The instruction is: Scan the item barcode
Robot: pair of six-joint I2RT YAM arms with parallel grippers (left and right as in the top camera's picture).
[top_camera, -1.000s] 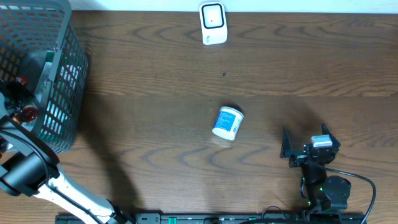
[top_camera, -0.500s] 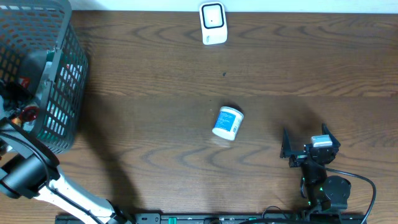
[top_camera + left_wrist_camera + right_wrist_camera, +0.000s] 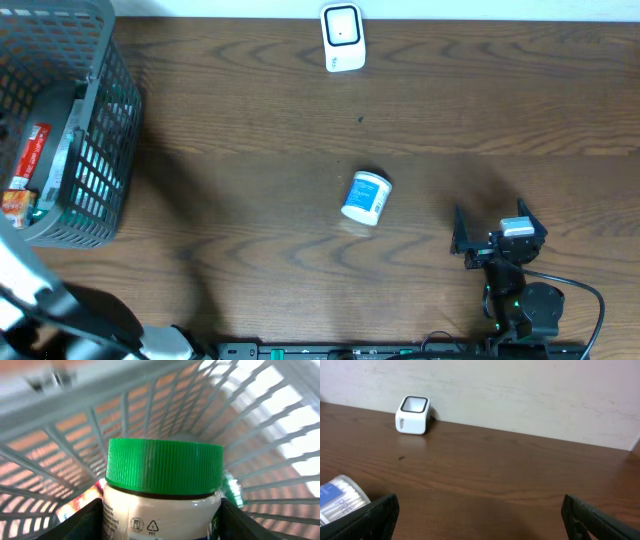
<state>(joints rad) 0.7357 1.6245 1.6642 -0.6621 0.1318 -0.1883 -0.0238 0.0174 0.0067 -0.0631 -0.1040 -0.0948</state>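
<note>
Left arm [image 3: 70,312] shifted, 1 bottle [image 3: 164,467], 1 scanner [image 3: 342,37]

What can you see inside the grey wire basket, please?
A red packet and an orange item lie in the basket; the left claw grips a green-capped bottle lifted out of it. Anything beneath them is covered.

Overhead it's soft, even room light on the table [image 3: 480,110], with a broad fuzzy shadow spilling right of the basket [image 3: 105,160] and the left arm [image 3: 85,318] smeared into a blur in the bottom corner. From the left wrist the jar [image 3: 164,467] with its green cap is crisp enough, but the mesh behind goes soft and the upper right blows out white where light pours through. The right wrist view is a bit grainy, pale wall [image 3: 520,395] bright, dull sheen on the wood
</note>
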